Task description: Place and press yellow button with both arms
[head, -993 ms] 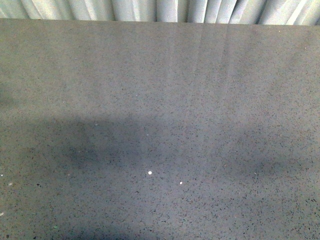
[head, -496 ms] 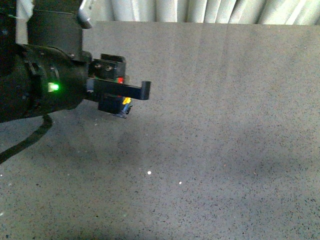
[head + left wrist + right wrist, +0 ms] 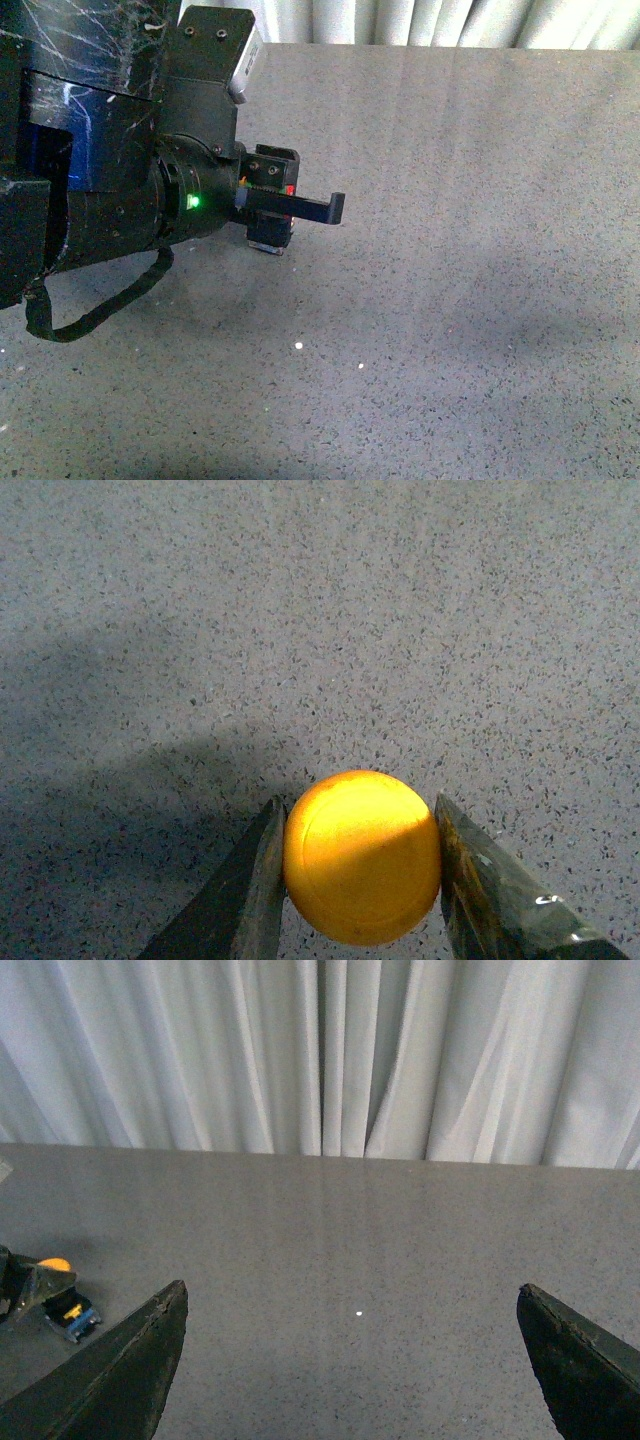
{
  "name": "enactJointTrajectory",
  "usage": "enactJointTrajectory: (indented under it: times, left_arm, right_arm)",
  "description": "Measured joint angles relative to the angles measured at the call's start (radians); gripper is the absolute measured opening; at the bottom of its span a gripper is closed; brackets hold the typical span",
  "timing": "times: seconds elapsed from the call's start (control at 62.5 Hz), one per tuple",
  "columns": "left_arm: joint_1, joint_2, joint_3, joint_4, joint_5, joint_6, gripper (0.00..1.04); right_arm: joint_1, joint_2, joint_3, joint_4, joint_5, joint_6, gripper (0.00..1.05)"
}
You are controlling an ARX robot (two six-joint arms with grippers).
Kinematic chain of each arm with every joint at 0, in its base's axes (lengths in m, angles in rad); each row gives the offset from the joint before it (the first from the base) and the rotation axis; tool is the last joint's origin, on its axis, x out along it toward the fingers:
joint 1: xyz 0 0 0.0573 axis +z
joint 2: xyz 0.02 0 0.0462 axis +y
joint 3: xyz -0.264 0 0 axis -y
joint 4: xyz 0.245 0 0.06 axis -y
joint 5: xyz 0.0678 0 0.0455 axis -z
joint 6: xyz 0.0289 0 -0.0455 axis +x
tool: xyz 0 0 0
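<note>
Two arms share this job, and only the left has anything in hand. Your left gripper (image 3: 358,805) is clamped on the button (image 3: 362,857), one finger against each side of the yellow cap. The cap therefore faces the wrist camera and the base points down at the table (image 3: 300,600). In the front view that gripper sits at the middle left of the frame, over the grey surface; whether the base touches it, I cannot tell. That hold suits setting the button down upright. Your right gripper (image 3: 345,1360) is spread wide with nothing between its fingers, facing the curtain (image 3: 320,1050). It looks free to do the pressing.
</note>
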Motion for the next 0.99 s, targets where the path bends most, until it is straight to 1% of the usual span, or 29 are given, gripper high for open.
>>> enactJointTrajectory:
  times: [0.16,0.288,0.384,0.4,0.432,0.464,0.496,0.592,0.64,0.72,0.817,0.993]
  left_arm:
    - [-0.002,0.008,-0.002,0.014,-0.003,-0.001,0.34]
    - [-0.006,0.011,-0.008,0.021,-0.004,-0.005,0.53]
    - [-0.008,0.012,-0.018,0.026,-0.006,-0.008,0.74]
    - [-0.008,0.012,-0.019,0.027,-0.006,-0.008,0.75]
    - [-0.010,0.012,-0.021,0.027,-0.006,-0.009,0.73]
    - [-0.011,0.012,-0.023,0.028,-0.006,-0.011,0.73]
    - [-0.013,0.012,-0.026,0.031,-0.006,-0.013,0.76]
    - [-0.014,0.005,-0.041,0.034,-0.007,-0.013,0.92]
    - [-0.014,-0.006,-0.053,0.036,-0.006,-0.011,0.97]
    - [-0.010,-0.041,-0.079,0.043,-0.005,-0.012,0.95]
    - [0.007,-0.098,-0.118,0.053,0.005,-0.011,0.96]
    - [0.121,-0.294,-0.237,0.030,0.073,-0.011,0.96]
  right_arm:
    - [0.000,0.000,0.000,0.000,0.000,0.000,0.96]
    - [0.000,0.000,0.000,0.000,0.000,0.000,0.96]
    - [0.000,0.000,0.000,0.000,0.000,0.000,0.96]
    - [0.000,0.000,0.000,0.000,0.000,0.000,0.96]
    - [0.000,0.000,0.000,0.000,0.000,0.000,0.96]
    - [0.000,0.000,0.000,0.000,0.000,0.000,0.96]
    - [0.000,0.000,0.000,0.000,0.000,0.000,0.96]
    - [0.000,0.000,0.000,0.000,0.000,0.000,0.96]
    - [0.000,0.000,0.000,0.000,0.000,0.000,0.96]
    - [0.000,0.000,0.000,0.000,0.000,0.000,0.96]
    - [0.000,0.000,0.000,0.000,0.000,0.000,0.96]
    - [0.000,0.000,0.000,0.000,0.000,0.000,0.96]
